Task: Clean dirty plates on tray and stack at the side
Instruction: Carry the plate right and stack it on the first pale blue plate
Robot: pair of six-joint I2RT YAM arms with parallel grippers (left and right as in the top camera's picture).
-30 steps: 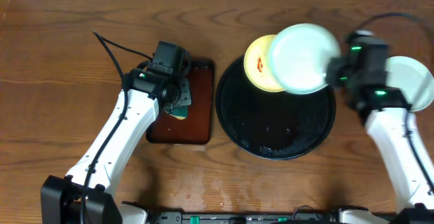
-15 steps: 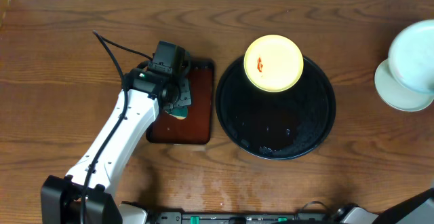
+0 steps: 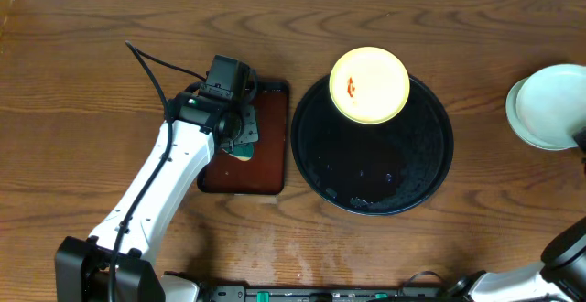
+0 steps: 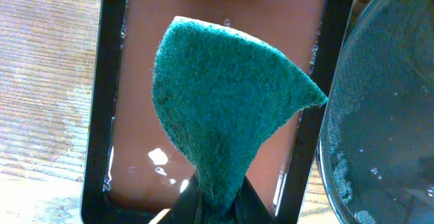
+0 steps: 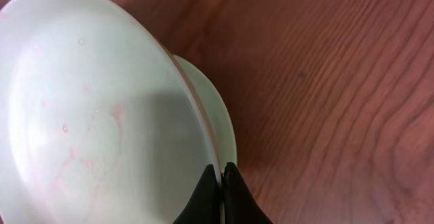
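Left gripper (image 4: 215, 198) clenched on a teal sponge (image 4: 224, 102), hanging over the wet brown tray (image 3: 265, 160). The brown tray sits at 9 o'clock of the black tray (image 3: 375, 169), just beside it. The black tray is wet and glossy. Yellow plate (image 3: 369, 84) lies at the black tray's 12 o'clock, overlapping the rim, red-orange smear (image 3: 351, 86) left of its centre. Right gripper (image 5: 221, 173) pinches the rim of a mint plate (image 5: 95, 115), tilted, with faint pink streaks. It hangs over a second mint plate (image 5: 220, 115) lying on the bare surface (image 3: 73, 64), at 2 o'clock of the black tray and well apart from it. Contact between the two mint plates can't be told.
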